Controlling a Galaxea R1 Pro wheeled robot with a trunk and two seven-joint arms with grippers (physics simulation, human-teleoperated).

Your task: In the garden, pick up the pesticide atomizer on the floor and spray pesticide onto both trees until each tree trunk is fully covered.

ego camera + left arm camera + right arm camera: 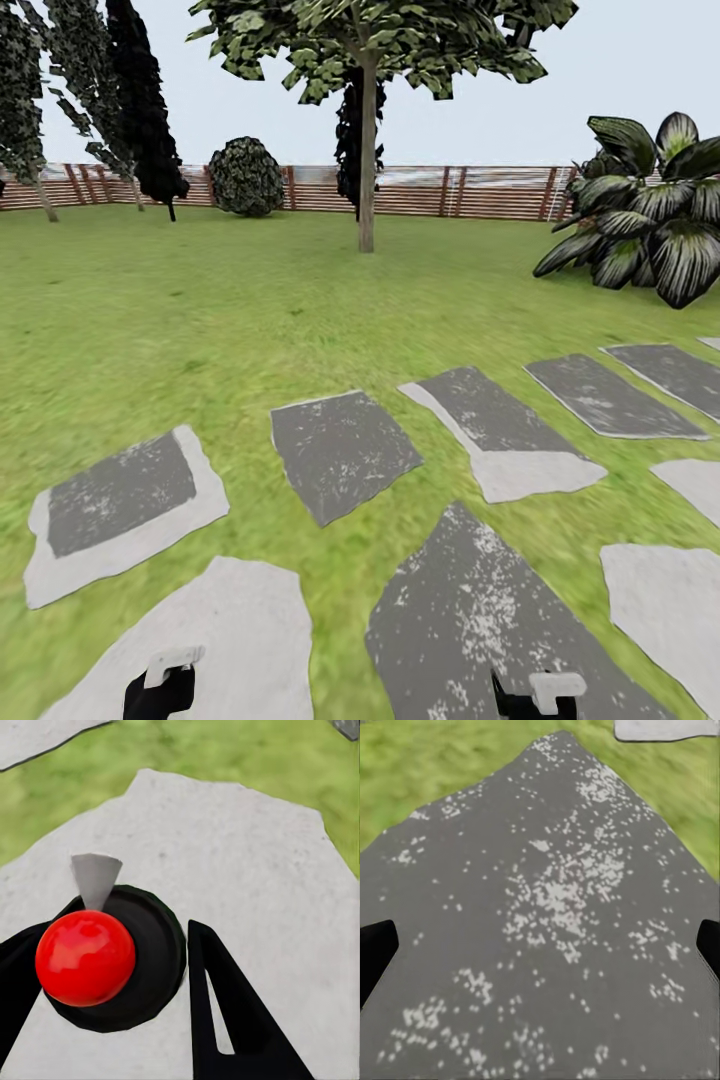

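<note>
Both arms reach low and forward, their ends just showing at 6 o'clock in the head view: the left tool [160,690] at about 7 o'clock over a pale stone [240,640], the right tool [535,695] at about 5 o'clock over a dark speckled stone [470,600]. In the left wrist view the left tool [112,982] has the atomizer [112,960] between its black fingers [225,1020]: a round dark body with a red top [85,957] and a small grey nozzle [95,877], seen from above. One finger lies against the bottle's side; the other stands just beside it, and whether it touches I cannot tell, so the grip looks closed on the bottle but not certainly tight. Under it lies the pale stone [225,855], with grass [225,750] beyond. In the right wrist view the right tool [540,952] is spread wide, its fingertips [375,952] at the picture's two edges and nothing between them, above the dark stone [540,907]. Ahead, at 12 o'clock, a thin-trunked tree [367,150] stands on the lawn [200,300] before a slatted wooden fence [480,190]. A black cone tree [145,110] and a round bush [245,177] stand at 11 o'clock, and a broad-leaved plant [650,215] at 2 o'clock. More stepping stones [340,450] cross the grass between.
</note>
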